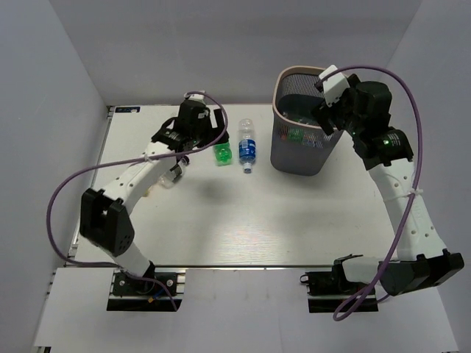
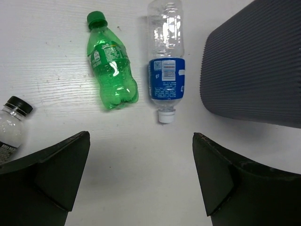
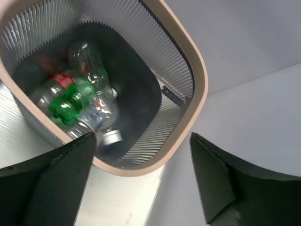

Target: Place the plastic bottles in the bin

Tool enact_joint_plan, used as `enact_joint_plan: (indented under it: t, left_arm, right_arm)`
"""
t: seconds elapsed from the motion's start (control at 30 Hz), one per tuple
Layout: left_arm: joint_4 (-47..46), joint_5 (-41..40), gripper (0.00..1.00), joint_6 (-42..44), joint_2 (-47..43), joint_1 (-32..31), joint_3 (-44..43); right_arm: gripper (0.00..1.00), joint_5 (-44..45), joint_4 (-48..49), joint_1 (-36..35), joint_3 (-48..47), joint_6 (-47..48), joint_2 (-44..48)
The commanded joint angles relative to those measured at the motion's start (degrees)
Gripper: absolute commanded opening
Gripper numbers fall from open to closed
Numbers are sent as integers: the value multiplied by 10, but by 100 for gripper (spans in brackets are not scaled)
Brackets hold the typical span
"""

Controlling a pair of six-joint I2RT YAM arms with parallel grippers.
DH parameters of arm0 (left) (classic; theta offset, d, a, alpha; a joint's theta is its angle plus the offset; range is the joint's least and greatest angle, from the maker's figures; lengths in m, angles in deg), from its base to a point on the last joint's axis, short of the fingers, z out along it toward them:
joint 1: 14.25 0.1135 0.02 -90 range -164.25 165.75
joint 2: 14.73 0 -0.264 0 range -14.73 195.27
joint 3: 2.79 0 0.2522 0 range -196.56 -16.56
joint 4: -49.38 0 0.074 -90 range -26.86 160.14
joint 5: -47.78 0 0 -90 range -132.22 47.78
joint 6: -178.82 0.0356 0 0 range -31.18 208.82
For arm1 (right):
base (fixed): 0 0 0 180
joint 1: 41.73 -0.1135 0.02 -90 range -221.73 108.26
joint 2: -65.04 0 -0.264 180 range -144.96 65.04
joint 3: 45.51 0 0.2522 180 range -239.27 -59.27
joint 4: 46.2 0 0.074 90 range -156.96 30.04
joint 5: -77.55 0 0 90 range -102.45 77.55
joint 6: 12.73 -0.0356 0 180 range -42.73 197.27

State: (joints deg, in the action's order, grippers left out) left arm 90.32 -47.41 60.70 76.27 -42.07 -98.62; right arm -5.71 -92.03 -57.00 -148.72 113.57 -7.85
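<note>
Hovering over the mouth of the bin (image 3: 197,80), the right gripper (image 3: 143,139) has its jaws spread wide with nothing between them. This position suits a release point: anything let go there falls inside the rim. Several bottles lie at the bottom of the bin, among them a green one (image 3: 66,106) and one with a red label (image 3: 56,80). These count as done.

The left gripper (image 2: 141,150) hangs above the worktop (image 1: 243,220), also fully open and empty. Its camera looks down on two bottles lying on their sides, just beside each other but apart. The green bottle (image 2: 110,77) has its cap pointing away from the gripper. The clear bottle with a blue label (image 2: 166,70) has its white cap pointing toward the gripper and lies between the green bottle and the bin wall. Neither bottle sits between the fingers; both are ahead of them. A third bottle with a black cap (image 2: 11,125) lies off to one side, close to the left arm.

Judgement: three bottles lie outside the bin, so the task is roughly half complete. All three are nearest the left arm, so the next pick is probably its job. A bottle lying flat is best taken across its body, jaws at right angles to its long axis. Round plastic may roll or slip if the grip is off centre.
</note>
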Motion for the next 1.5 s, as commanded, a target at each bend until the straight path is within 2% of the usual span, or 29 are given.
enact_joint_plan:
  t: [0.0, 0.07, 0.1, 0.13, 0.33, 0.47, 0.63, 0.7, 0.73, 0.8, 0.87, 0.93, 0.97, 1.0, 1.07, 1.1, 1.13, 1.17, 1.2, 1.23, 1.3, 1.33, 1.37, 1.4, 1.43, 1.47]
  left_arm:
    - [26, -20, 99, -11, 34, 2, -47]
    - [44, -39, 99, -11, 57, 2, -60]
    - [50, -47, 99, -16, 69, 2, -76]
    - [57, -59, 99, -16, 96, -3, -85]
    - [84, -77, 99, -16, 196, -3, -171]
    - [84, -72, 99, -16, 255, -3, -216]
    - [119, -83, 99, -16, 335, -3, -274]
    - [125, -83, 99, -10, 351, -3, -289]
    - [131, -83, 99, -10, 360, -3, -294]
    - [141, -83, 99, -10, 385, -3, -315]
    - [152, -89, 99, -10, 398, -3, -326]
    - [159, -89, 95, -10, 398, -3, -326]
    - [152, -89, 89, -10, 398, -3, -314]
    - [152, -89, 71, -10, 398, -3, -314]
    - [141, -83, 56, -10, 374, -3, -297]
    - [141, -78, 43, -5, 364, -3, -297]
    - [141, -78, 38, -4, 353, -3, -297]
    - [132, -78, 33, 4, 323, -3, -297]
    - [132, -78, 25, 10, 307, -3, -297]
    - [121, -78, 23, 17, 291, -8, -297]
    - [89, -41, 22, 24, 240, -8, -304]
    - [71, -25, 22, 32, 224, -8, -310]
    - [52, -6, 20, 32, 208, -8, -311]
    - [8, 26, 20, 38, 192, -8, -311]
    - [-20, 48, 19, 38, 164, -14, -311]
    - [-51, 70, 19, 38, 153, -14, -311]
  right_arm:
    - [84, -63, 10, 17, -29, -34, 16]
    - [51, -112, 12, 23, -8, -43, 46]
    - [19, -151, 26, 25, 3, -45, 54]
    - [0, -165, 38, 26, 15, -59, 87]
    - [0, -333, 25, 31, 117, -57, 170]
    - [0, -371, 56, 31, 190, -55, 237]
    - [2, -396, 17, 31, 219, -67, 256]
    - [26, -423, 7, 31, 232, -70, 263]
    - [45, -429, 5, 29, 241, -72, 261]
    - [73, -446, -7, 30, 249, -87, 257]
    - [79, -460, -13, 31, 257, -98, 253]
    - [79, -472, -14, 29, 263, -102, 248]
    - [77, -474, -14, 28, 266, -102, 246]
    - [74, -477, -13, 26, 270, -99, 245]
    - [52, -487, -21, 28, 272, -97, 235]
    - [38, -506, -30, 27, 271, -82, 231]
    - [14, -509, -40, 26, 273, -78, 222]
    - [4, -515, -47, 25, 277, -72, 216]
    - [0, -527, -70, 21, 278, -59, 213]
    - [0, -527, -79, 18, 281, -49, 203]
    - [10, -524, -88, 9, 298, -34, 187]
    - [21, -517, -103, -1, 303, -10, 185]
    - [40, -507, -105, -5, 313, -2, 179]
    - [50, -502, -114, -8, 327, 7, 186]
    - [56, -487, -118, -19, 342, 31, 172]
    - [57, -473, -123, -24, 348, 39, 167]
